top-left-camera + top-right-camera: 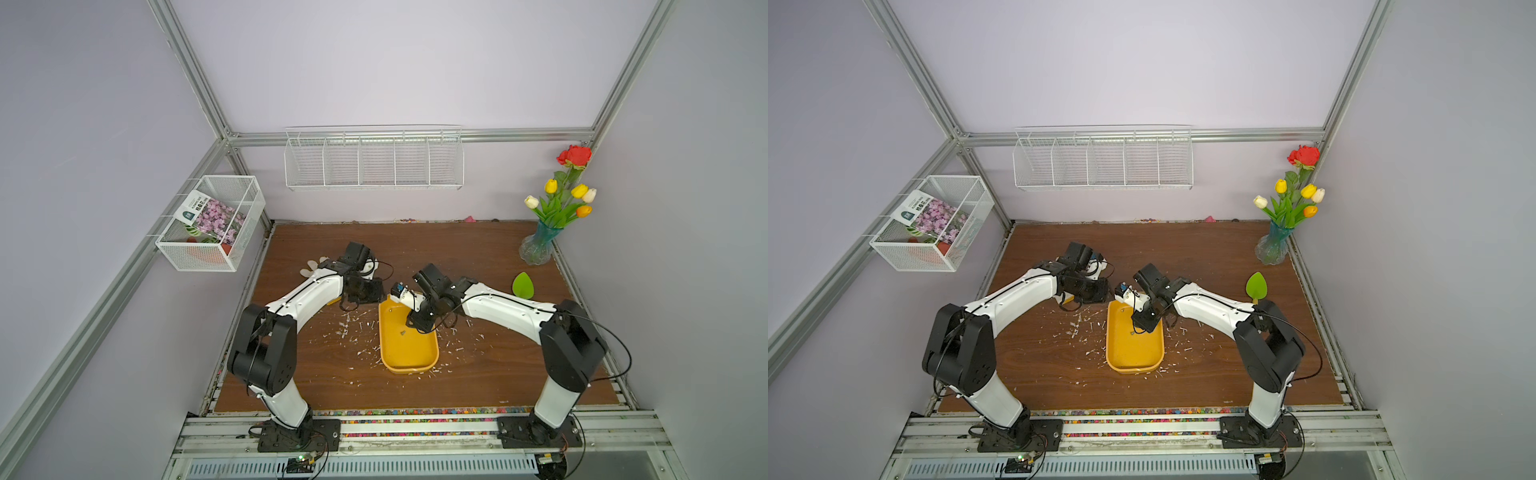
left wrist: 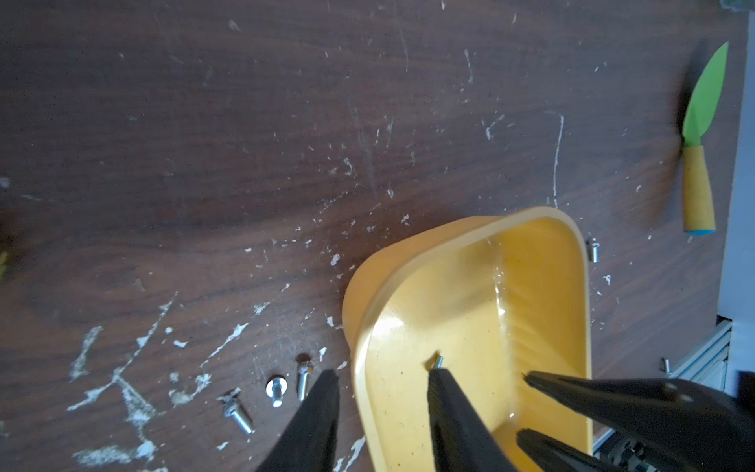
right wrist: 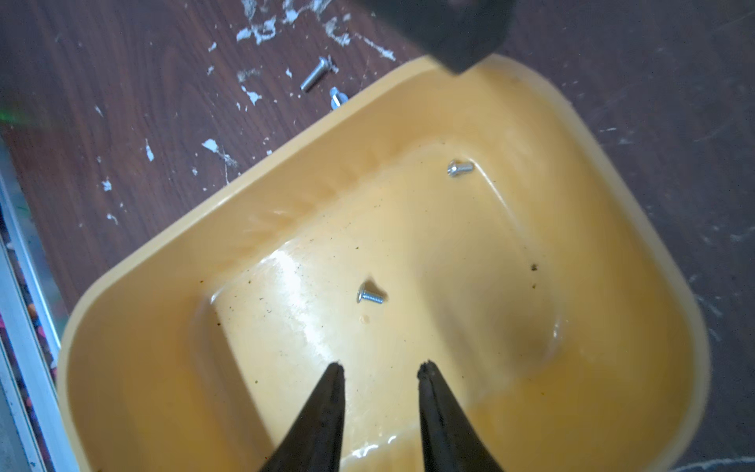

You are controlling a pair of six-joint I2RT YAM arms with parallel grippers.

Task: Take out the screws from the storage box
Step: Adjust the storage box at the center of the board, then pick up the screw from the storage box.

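Shreds point(image 1: 344, 330) of white flake litter the brown table point(image 1: 478, 386) around the near end of the yellow storage box point(image 1: 409, 353), visible in both top views. Over the box's middle, the right gripper point(image 3: 380, 365) points down with its fingers point(image 3: 327, 408) parted and nothing between them; one of the screws point(image 3: 371, 296) lies on the box floor just ahead of the fingertips, clear of both. A second screw point(image 3: 461, 167) rests at the foot of the wall at the box's far end. There the left gripper point(image 2: 384, 374) straddles the box's wall, jaws apart and gripping nothing: its outer finger point(image 2: 318, 417) hangs over the table, its inner finger point(image 2: 449, 408) reaches inside the box, a screw shank point(image 2: 438, 361) showing right at its tip, contact impossible to judge. Three loose screws point(image 2: 275, 390) lie on the table just outside the box beside the outer finger, and a lone screw point(image 2: 592, 250) sits just past the box's opposite wall. Farther back, a white glove point(image 1: 311, 268) lies left of the box and a green leaf-shaped toy point(image 1: 523, 284) right of it; a vase of flowers point(image 1: 538, 249) stands well beyond the box in the corner.
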